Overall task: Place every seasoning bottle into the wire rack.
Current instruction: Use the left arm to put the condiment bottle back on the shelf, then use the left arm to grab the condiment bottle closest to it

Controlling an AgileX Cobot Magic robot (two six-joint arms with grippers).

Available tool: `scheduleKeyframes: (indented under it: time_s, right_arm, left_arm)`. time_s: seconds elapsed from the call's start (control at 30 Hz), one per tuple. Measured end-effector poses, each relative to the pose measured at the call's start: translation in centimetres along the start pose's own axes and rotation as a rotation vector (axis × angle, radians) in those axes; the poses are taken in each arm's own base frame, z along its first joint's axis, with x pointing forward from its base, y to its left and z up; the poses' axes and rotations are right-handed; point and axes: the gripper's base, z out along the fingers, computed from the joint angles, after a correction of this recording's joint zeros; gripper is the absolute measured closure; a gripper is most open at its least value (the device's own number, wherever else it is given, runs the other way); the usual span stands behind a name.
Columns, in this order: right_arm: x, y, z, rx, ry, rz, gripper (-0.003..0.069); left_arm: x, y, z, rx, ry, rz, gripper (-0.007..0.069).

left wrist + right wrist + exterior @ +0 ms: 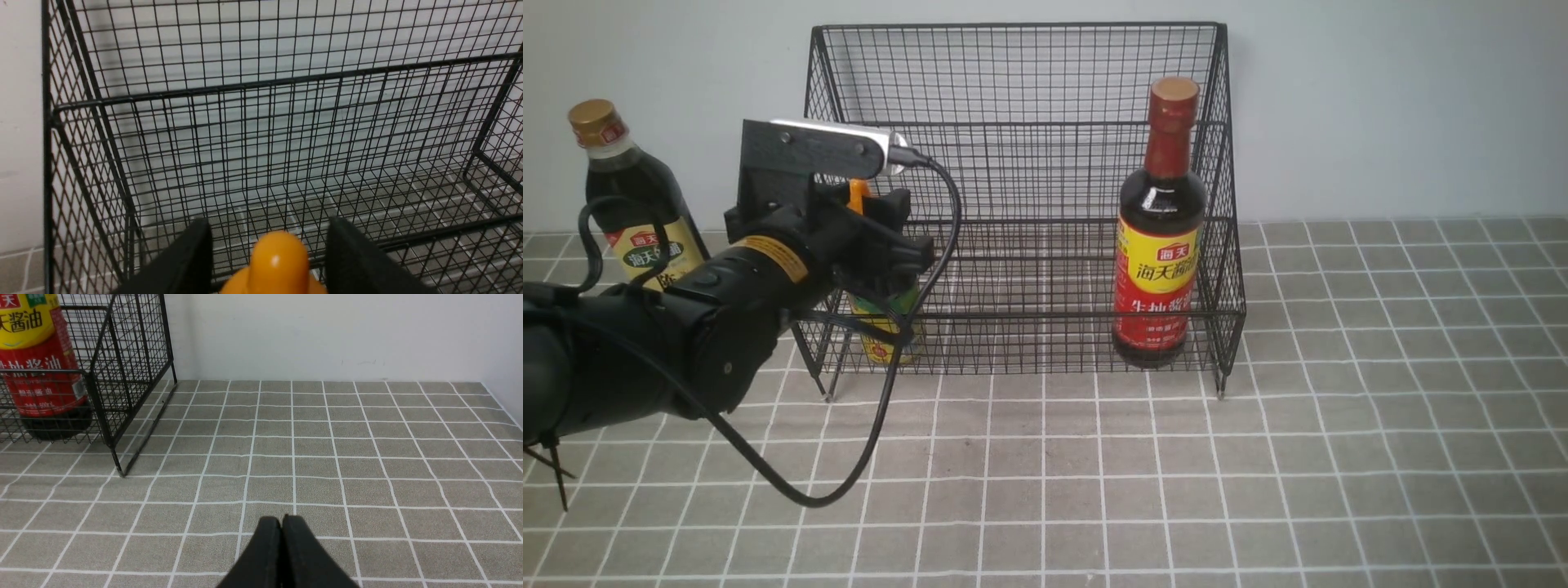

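1. The tabletop (1045,490) spans the scene from side to side, gray-brown and ruled with pale lines into a grid of tiles; some lines look slightly wavy.
2. Behind it rises a plain whitish wall (1405,106), meeting the surface in a straight edge. Another pale wall section (504,351) closes the far side in the right wrist view.
3. The wire rack (1021,314), black mesh with a tall back and sloping sides, stands on short legs on the tabletop, near the wall.
4. The red-necked bottle (1160,245) stands inside the rack, toward its right side, behind the front rail.
5. The gold-capped bottle (645,196) is outside the rack, to its left, leaning in the front view and partly covered by the arm.
6. The orange-capped bottle (882,347) is in the rack's left part, mostly hidden by the left gripper.
7. The left gripper (271,245) has its fingers apart, one on either side of the orange cap (280,261), with gaps between.
8. The right gripper (284,522) has its fingertips together, with the tabletop beyond them.
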Motion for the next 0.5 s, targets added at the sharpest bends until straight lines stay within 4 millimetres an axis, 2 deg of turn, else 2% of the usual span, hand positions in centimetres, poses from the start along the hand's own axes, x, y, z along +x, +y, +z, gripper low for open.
scheduleKeyframes:
  time_s: [0.1,0.17,0.3,0.4,0.5]
  right_arm:
    - [0.0,0.0,0.0,0.0,0.0,0.0,0.0672]
    - [0.0,0.0,0.0,0.0,0.0,0.0,0.0672]
    - [0.0,0.0,0.0,0.0,0.0,0.0,0.0672]
    - [0.0,0.0,0.0,0.0,0.0,0.0,0.0672]
    - [0.0,0.0,0.0,0.0,0.0,0.0,0.0672]
  left_arm:
    - [-0.3,0.0,-0.3,-0.001,0.005,-0.001,0.0192]
    - [-1.4,-0.1,-1.2,-0.002,-0.003,0.002,0.0152]
    - [-3.3,0.0,-2.7,-0.015,-0.045,0.011,0.0134]
    - [-5.4,1.5,-4.5,-0.083,-0.113,-0.036,0.0134]
    - [-7.2,4.1,-6.4,-0.188,-0.183,-0.065,0.0134]
